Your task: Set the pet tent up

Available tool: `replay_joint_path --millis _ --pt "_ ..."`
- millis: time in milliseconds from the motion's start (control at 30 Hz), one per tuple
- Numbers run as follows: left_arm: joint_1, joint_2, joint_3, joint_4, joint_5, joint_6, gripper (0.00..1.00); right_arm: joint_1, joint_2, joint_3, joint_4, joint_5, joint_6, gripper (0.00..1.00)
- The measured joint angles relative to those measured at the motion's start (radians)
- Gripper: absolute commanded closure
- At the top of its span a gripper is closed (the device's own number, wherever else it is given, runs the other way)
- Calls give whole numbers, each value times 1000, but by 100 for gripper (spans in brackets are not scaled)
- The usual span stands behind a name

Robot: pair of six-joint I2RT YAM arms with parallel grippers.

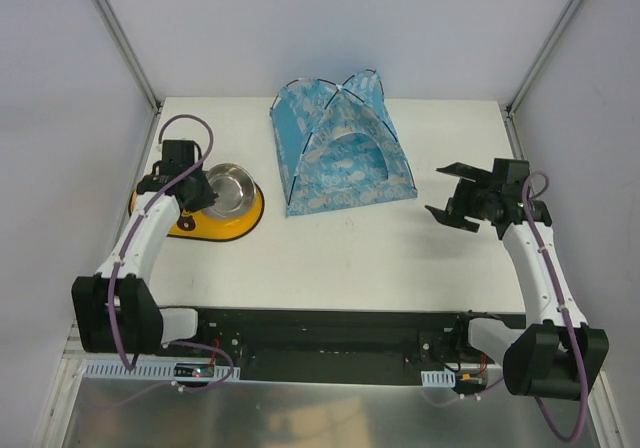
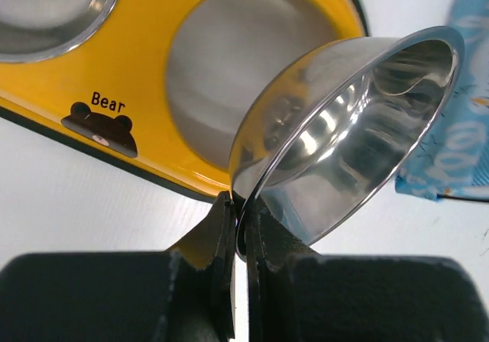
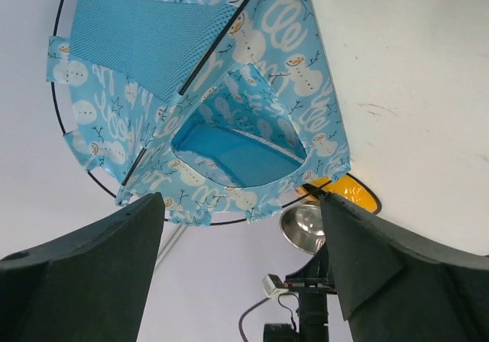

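Note:
The pet tent [image 1: 340, 148] stands erected at the back middle of the table: light blue fabric with white snowman print, black poles crossing over its top, its door opening toward the front. It fills the upper part of the right wrist view [image 3: 206, 105]. My right gripper [image 1: 452, 196] is open and empty, to the right of the tent and apart from it, its jaws spread wide [image 3: 241, 204]. My left gripper [image 1: 190, 183] is shut on the rim of a steel bowl [image 2: 351, 136], holding it tilted above the yellow double bowl holder [image 2: 153, 59].
The yellow holder [image 1: 215, 223] lies left of the tent, with a second steel bowl [image 2: 53, 6] seated in its other hole. A tent corner [image 2: 458, 151] shows just beyond the held bowl. Grey walls enclose the table on three sides.

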Motion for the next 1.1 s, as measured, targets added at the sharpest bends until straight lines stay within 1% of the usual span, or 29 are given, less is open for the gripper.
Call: replay_joint_path --millis 100,167,233,267,367,433,467,500,667,800,933,1100 --pt "98 90 3 -4 73 -37 100 -5 0 29 -16 25 -42 11" --pt "138 158 13 -11 118 -59 98 -10 0 36 -24 36 -61 10" --pt "165 209 37 -7 154 -77 81 -15 0 36 -33 41 -74 10" --pt "172 225 47 -7 165 -82 70 -17 1 36 -37 42 -79 10" --pt "182 263 64 -11 193 -98 43 -23 3 37 -46 42 -100 10" --pt "188 270 67 -24 198 -105 29 -26 9 42 -63 41 -119 8" --pt "188 270 69 -32 198 -107 25 -28 17 51 -79 42 -136 7" --pt "188 269 73 -42 198 -109 1 -30 26 61 -93 43 -154 5" --pt "195 242 100 -76 189 -113 1 -41 85 137 -153 37 -312 2" --pt "195 152 111 -120 167 -109 1 -47 101 164 -203 41 -472 2" --pt "195 -3 116 -188 147 -97 1 -48 103 210 -301 93 -632 1" --pt "195 -229 150 -313 111 -79 1 -50 106 347 -431 211 -812 1"
